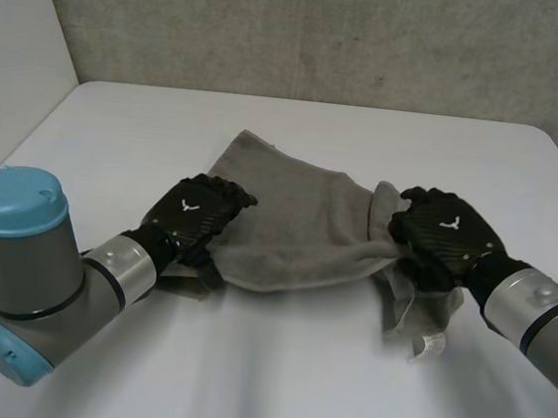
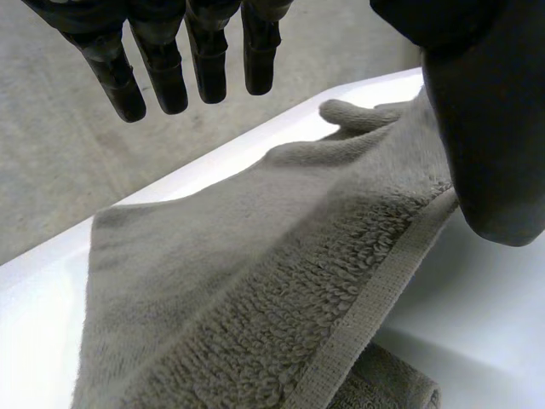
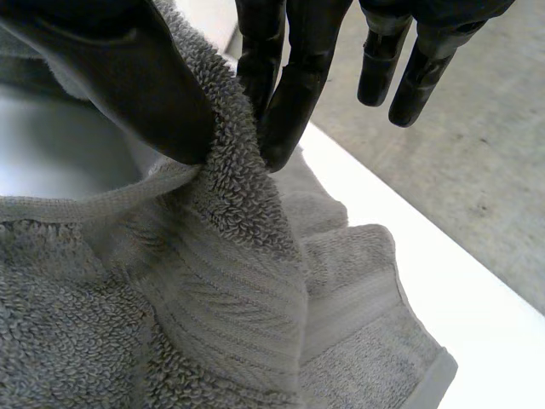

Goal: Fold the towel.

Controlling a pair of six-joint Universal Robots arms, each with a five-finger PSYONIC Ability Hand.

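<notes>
Nearest, left hand (image 2: 207,60) fingers hang wide above the towel (image 2: 255,281) edge; right hand (image 3: 128,85) pinches a corner, ready to fold.

looks like a robot lab or test bay: a plain white tabletop (image 1: 270,388), a rough grey concrete-like surface (image 1: 327,34) behind it, and a robot arm (image 1: 23,272) with light-blue caps.
</notes>
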